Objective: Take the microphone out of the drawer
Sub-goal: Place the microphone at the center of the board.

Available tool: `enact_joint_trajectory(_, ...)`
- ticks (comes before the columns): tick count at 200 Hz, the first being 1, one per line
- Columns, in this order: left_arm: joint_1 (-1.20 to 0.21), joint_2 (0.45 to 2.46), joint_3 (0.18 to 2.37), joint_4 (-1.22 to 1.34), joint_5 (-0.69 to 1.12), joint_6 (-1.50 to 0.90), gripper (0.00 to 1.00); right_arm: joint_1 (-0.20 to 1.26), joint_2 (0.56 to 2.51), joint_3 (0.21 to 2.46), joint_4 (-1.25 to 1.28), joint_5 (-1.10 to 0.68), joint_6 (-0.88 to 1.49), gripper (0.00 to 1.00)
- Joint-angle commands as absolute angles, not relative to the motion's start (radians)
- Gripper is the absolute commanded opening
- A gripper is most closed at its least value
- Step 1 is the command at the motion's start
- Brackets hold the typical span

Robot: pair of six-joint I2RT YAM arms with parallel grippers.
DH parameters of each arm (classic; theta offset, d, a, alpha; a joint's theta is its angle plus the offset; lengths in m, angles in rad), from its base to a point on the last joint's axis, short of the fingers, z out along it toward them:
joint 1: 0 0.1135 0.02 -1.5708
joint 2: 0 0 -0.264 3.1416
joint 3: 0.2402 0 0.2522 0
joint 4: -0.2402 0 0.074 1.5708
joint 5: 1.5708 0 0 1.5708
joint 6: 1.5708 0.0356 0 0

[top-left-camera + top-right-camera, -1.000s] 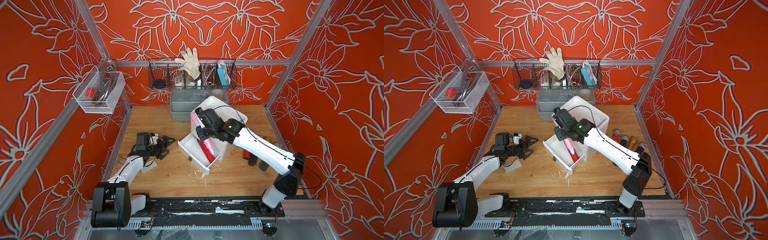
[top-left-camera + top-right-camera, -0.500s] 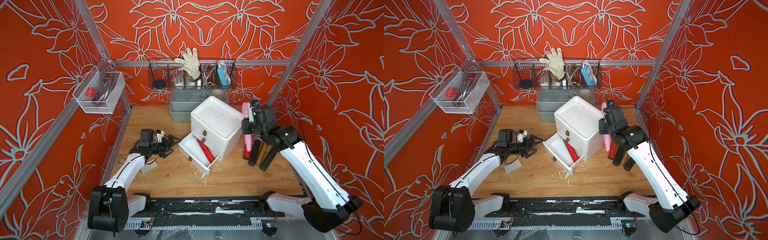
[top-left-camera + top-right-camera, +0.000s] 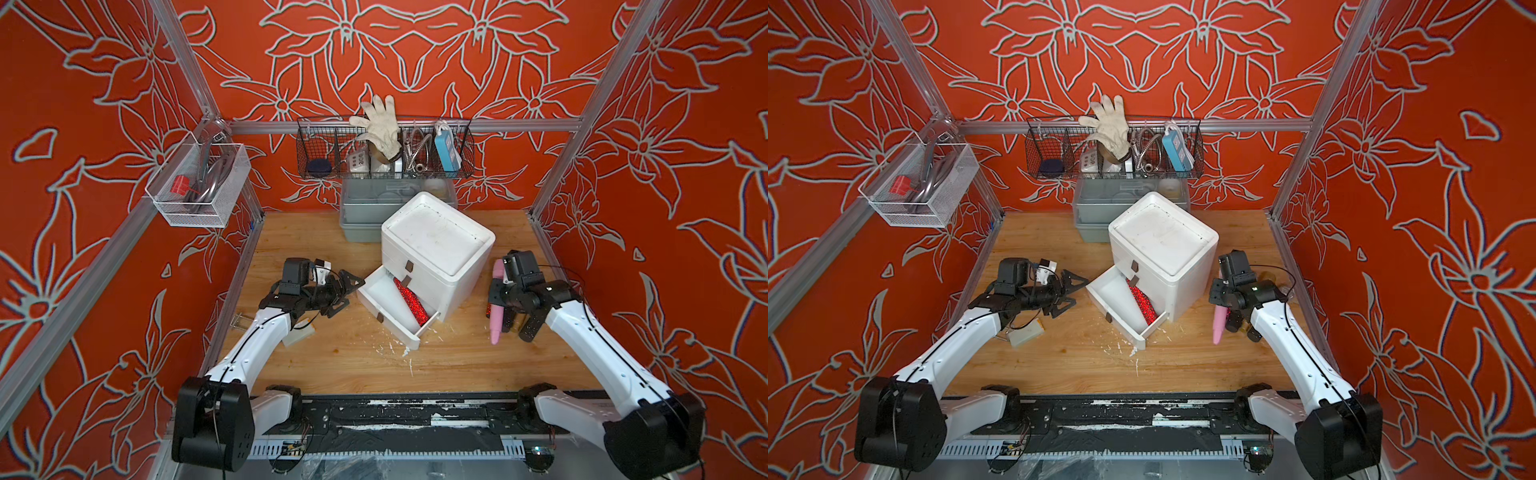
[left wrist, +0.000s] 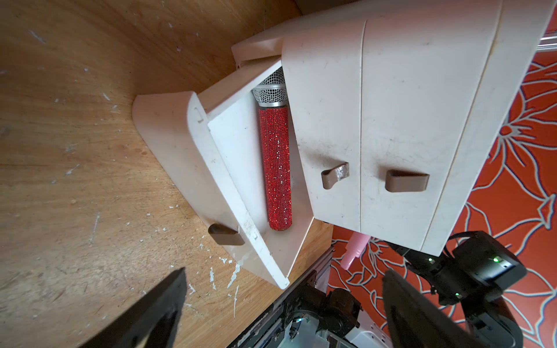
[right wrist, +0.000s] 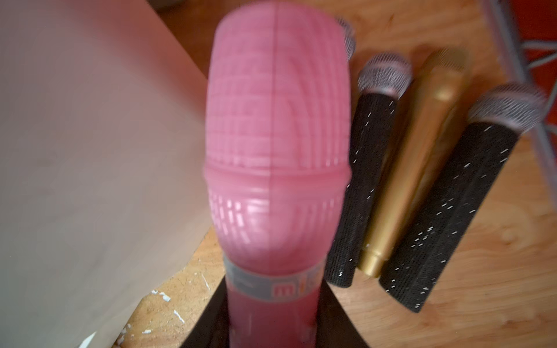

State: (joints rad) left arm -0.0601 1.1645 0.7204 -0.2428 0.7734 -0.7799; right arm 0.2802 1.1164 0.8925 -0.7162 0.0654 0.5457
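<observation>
Pink plastic microphone (image 3: 496, 309), out of the drawer: clamped around its handle below the neck band in the right gripper (image 3: 500, 296), whose jaws are part-closed on it. It sits just right of the white cabinet (image 3: 436, 241), head toward the back wall and tail slanting down toward the tabletop (image 3: 374, 365). Contact with the wood cannot be judged.

Left to right:
- a white wire-mesh basket (image 3: 195, 187) hung on the left wall;
- the left gripper (image 3: 347, 296), jaws spread wide and holding nothing, low over the tabletop just beside the drawer front;
- a small white block (image 3: 296, 334) lying by that arm;
- the white drawer (image 3: 380, 291), lowest of the cabinet, pulled out at an angle;
- a red glitter microphone (image 3: 409, 301) lying along the drawer's inner side;
- a grey plastic bin (image 3: 361, 216) behind the cabinet;
- a black wire basket (image 3: 384, 166) on the back wall, holding a white work glove (image 3: 380, 124) and a blue power strip (image 3: 446, 149).

Right of the held microphone lie two black glitter microphones (image 5: 358, 186) with a gold microphone (image 5: 413, 156) between them, side by side.

Tabletop: light wood, scuffed, with white flecks strewn before the drawer.

Walls: orange-red with pale outlined flowers, framed in aluminium rails.
</observation>
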Motion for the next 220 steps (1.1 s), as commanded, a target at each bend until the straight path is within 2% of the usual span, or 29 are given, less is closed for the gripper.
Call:
enact_joint_trajectory(1, -0.066, 1.159, 0.723, -0.235, 0.762, -0.783, 1.00, 0.278, 1.128, 0.813, -0.598, -0.013, 0.660, 0.11)
enact_joint_trajectory(35, -0.069, 1.160, 0.719, -0.213, 0.762, -0.801, 1.00, 0.282, 1.187, 0.727, -0.483, -0.024, 0.703, 0.12)
enact_joint_trajectory(106, -0.069, 1.142, 0.715, -0.230, 0.750, -0.796, 1.00, 0.285, 1.376, 0.706, -0.355, -0.032, 0.723, 0.17)
enact_joint_trajectory(165, -0.069, 1.138, 0.710, -0.228, 0.747, -0.795, 1.00, 0.286, 1.466, 0.735, -0.346, -0.061, 0.712, 0.33)
enact_joint_trajectory(183, -0.069, 1.138, 0.708, -0.229, 0.746, -0.793, 1.00, 0.285, 1.469, 0.744, -0.355, -0.067, 0.707, 0.46)
enact_joint_trajectory(193, -0.069, 1.140, 0.708, -0.230, 0.746, -0.794, 1.00, 0.286, 1.460, 0.748, -0.361, -0.071, 0.704, 0.50)
enact_joint_trajectory(220, -0.069, 1.147, 0.706, -0.230, 0.744, -0.793, 1.00, 0.285, 1.406, 0.777, -0.402, -0.072, 0.685, 0.53)
